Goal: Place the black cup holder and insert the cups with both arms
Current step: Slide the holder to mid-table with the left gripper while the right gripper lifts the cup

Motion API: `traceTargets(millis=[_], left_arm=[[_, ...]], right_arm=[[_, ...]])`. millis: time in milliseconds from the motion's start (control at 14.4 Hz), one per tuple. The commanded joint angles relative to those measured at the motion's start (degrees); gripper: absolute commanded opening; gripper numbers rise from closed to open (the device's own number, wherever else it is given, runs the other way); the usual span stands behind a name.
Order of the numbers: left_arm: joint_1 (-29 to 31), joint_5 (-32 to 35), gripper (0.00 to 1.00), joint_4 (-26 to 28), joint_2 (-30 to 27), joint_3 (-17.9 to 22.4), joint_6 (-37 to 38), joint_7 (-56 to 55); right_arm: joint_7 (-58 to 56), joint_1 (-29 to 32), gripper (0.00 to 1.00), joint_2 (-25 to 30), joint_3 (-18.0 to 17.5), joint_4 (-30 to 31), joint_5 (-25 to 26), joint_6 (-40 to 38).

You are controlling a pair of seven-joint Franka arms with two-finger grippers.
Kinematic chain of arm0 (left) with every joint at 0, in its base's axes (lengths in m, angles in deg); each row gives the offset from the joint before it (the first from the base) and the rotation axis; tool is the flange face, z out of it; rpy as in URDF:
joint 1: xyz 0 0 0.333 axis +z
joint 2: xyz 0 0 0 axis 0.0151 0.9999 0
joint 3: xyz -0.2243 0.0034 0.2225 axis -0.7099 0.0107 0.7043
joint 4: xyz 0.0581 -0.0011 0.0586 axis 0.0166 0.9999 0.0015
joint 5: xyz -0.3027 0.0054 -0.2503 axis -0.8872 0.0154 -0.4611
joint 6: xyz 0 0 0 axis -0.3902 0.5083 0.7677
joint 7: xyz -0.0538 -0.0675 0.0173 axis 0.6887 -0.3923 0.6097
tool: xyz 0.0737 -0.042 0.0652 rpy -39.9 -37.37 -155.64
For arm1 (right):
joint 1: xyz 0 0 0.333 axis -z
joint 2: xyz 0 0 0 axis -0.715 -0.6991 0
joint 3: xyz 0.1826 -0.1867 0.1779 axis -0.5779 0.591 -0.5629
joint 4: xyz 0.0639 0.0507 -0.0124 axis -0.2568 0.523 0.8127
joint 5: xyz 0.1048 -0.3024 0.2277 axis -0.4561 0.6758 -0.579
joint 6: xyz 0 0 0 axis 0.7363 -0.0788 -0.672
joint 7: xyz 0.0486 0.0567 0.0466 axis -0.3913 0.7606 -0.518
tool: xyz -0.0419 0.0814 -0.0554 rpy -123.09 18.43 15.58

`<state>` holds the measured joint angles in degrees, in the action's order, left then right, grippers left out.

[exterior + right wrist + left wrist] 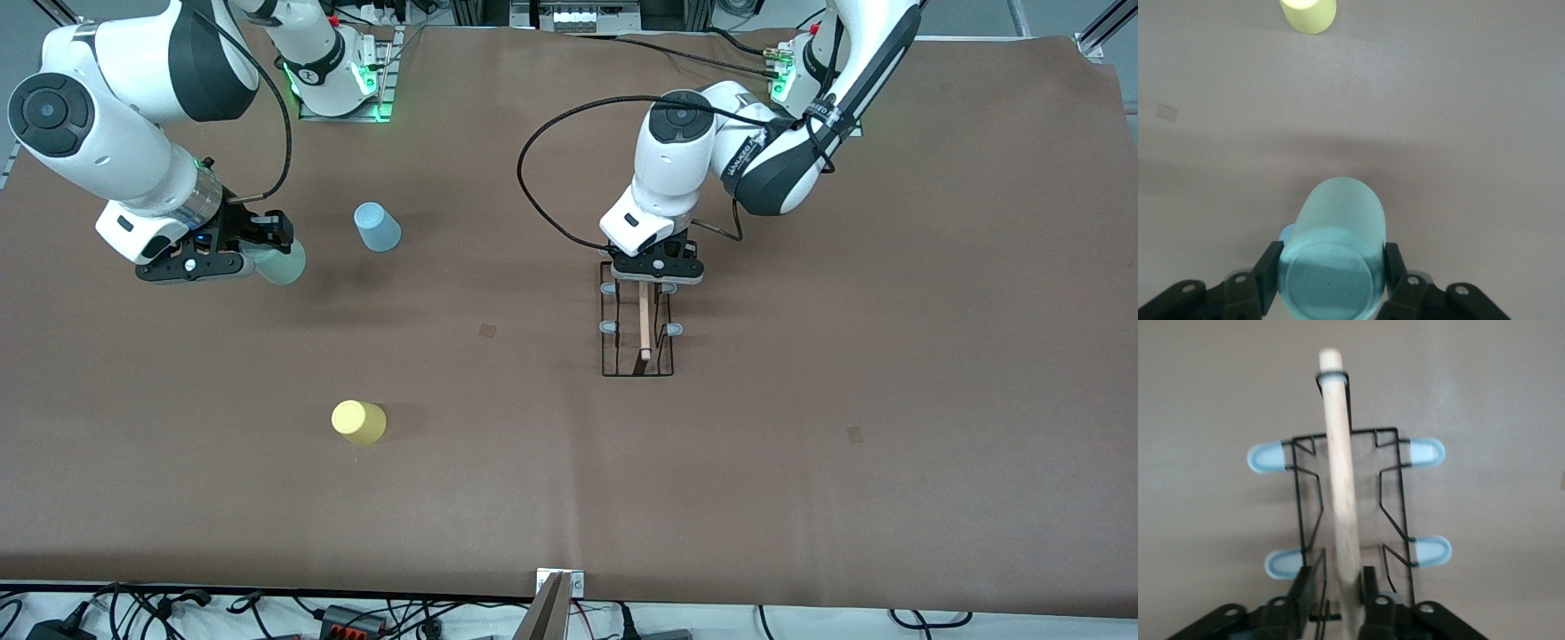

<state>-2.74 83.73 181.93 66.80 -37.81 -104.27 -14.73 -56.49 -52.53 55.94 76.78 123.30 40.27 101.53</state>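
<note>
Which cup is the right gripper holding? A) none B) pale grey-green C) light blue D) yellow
B: the right gripper is shut on the pale grey-green cup, while the light blue cup and yellow cup sit on the table.

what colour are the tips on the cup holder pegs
Light blue-grey peg tips on the black cup holder, clearest in the left wrist view.

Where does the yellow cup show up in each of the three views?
Front view: yellow cup stands on the table, nearer the camera than the blue cup, toward the right arm's end.
Left wrist view: not in it.
Right wrist view: at the top edge.
Shared landmark: the grey-green cup in the right gripper.
</note>
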Motion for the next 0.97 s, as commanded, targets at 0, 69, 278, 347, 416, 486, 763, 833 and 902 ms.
traceTargets(millis=[0, 69, 278, 347, 416, 486, 763, 833, 902], left_arm=[[1.9, 2.4, 1.00, -1.1, -2.2, 0.0, 3.4, -0.1], [2.8, 2.4, 1.00, -2.2, -2.9, -0.2, 5.3, 1.0], [4.1, 2.4, 1.00, -7.8, -3.0, -0.1, 16.9, 11.4], [4.6, 2.2, 1.00, -9.2, -2.9, -0.1, 19.7, 13.5], [5.5, 1.8, 1.00, -10.3, -3.0, -0.2, 21.6, 15.5], [6.5, 1.7, 1.00, -11.1, -3.0, -0.2, 22.9, 17.8], [11.6, 1.7, 1.00, -12.5, -3.1, -0.3, 26.8, 28.0], [12.7, 1.7, 1.00, -12.6, -3.1, -0.4, 27.2, 28.7], [13.9, 1.6, 1.00, -12.6, -3.1, -0.6, 27.3, 29.2]], right_arm=[[1.0, 0.0, 0.00, -0.4, -0.9, -0.7, -0.7, -0.9], [2.3, -0.1, 0.00, -0.3, -1.4, -0.7, -1.6, -1.1], [9.5, -0.1, 0.00, -0.1, -5.2, -2.4, -6.2, -1.8], [13.8, -0.1, 0.00, -0.2, -7.4, -3.4, -6.2, -1.7], [18.8, -0.8, 0.00, -0.6, -9.1, -4.6, -6.3, -1.7], [22.9, -1.7, 0.00, -0.8, -10.2, -5.5, -6.3, -1.6], [39.1, -9.1, 0.00, -5.0, -12.0, -10.6, -6.3, -1.1], [42.2, -10.9, 0.00, -6.9, -12.0, -12.3, -6.3, -0.7], [46.7, -12.5, 0.00, -9.4, -12.0, -15.0, -6.3, -0.6]])
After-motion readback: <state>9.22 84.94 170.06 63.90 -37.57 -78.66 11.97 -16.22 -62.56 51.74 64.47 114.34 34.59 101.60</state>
